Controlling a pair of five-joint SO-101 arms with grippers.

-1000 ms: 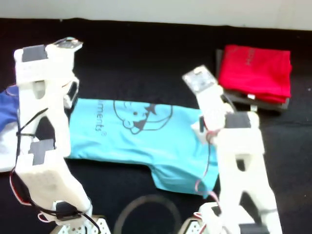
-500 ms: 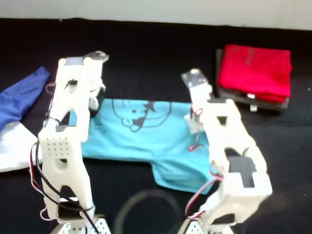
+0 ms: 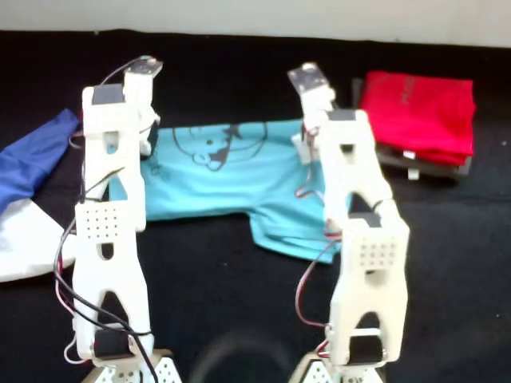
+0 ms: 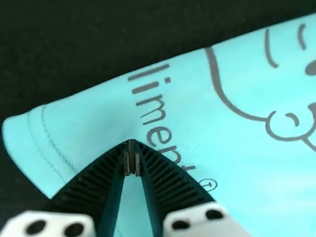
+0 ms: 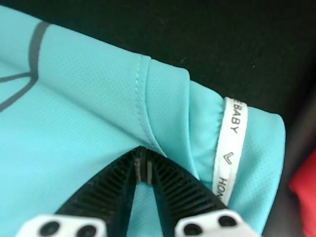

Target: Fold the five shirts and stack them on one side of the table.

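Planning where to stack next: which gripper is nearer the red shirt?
Right. The right gripper is shut on the teal shirt's edge nearest the red shirt. The left gripper is shut on the teal shirt's opposite edge, farther away.

A line of dark lowercase lettering (image 4: pixel 157 116) is printed on the teal shirt (image 4: pixel 237 163). It runs beside the outline drawing (image 4: pixel 276 98) of a cartoon face and ends in a small circled mark (image 4: pixel 210 184). The fingers (image 4: pixel 168 177) of the left gripper (image 4: pixel 131 158) cover its last letters.

In the right wrist view, a white tag (image 5: pixel 231 148) sewn at the teal shirt's folded edge bears dark capital letters along its length, with a small arrow-like sign between two words.

In the high view, the red shirt (image 3: pixel 419 120) carries a faint darker print (image 3: pixel 409 93) near its far edge, too small to read.
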